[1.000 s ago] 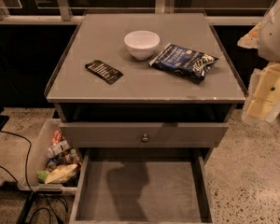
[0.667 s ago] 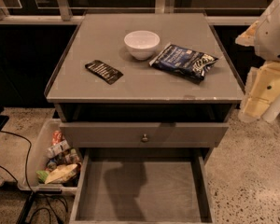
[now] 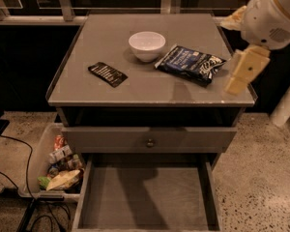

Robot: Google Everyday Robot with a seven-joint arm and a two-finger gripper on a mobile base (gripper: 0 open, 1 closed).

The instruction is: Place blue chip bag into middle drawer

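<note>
The task is at its very start. The blue chip bag (image 3: 192,64) lies flat on the desk (image 3: 150,92), in the right half of the top. It is at about 3 o'clock from the white bowl (image 3: 147,45) and just beside it, though whether the two touch cannot be told. A flat black packet (image 3: 108,74) lies well apart, at about 8 o'clock from the bowl.

The pincer (image 3: 243,70) hangs over the desk's right edge, at about 3 o'clock from the bag. It is near the bag's right end but does not appear to touch it, and it holds nothing. It is spread wide open.

The middle drawer (image 3: 145,197) is already pulled out at 6 o'clock, below the closed drawer front (image 3: 150,140) with its small round knob. Its flat grey floor is exposed and the bag is not in it. So the opening is ready, and that is the only part in place.

What is left appears to be everything else: bring the pincer over the bag, close on it, lift it off the desk, carry it forward and down past the desk's front edge, and let it go over the drawer floor.

A plastic bin (image 3: 53,168) of mixed snacks sits on the floor at 9 o'clock from the drawer and plays no part in this.
</note>
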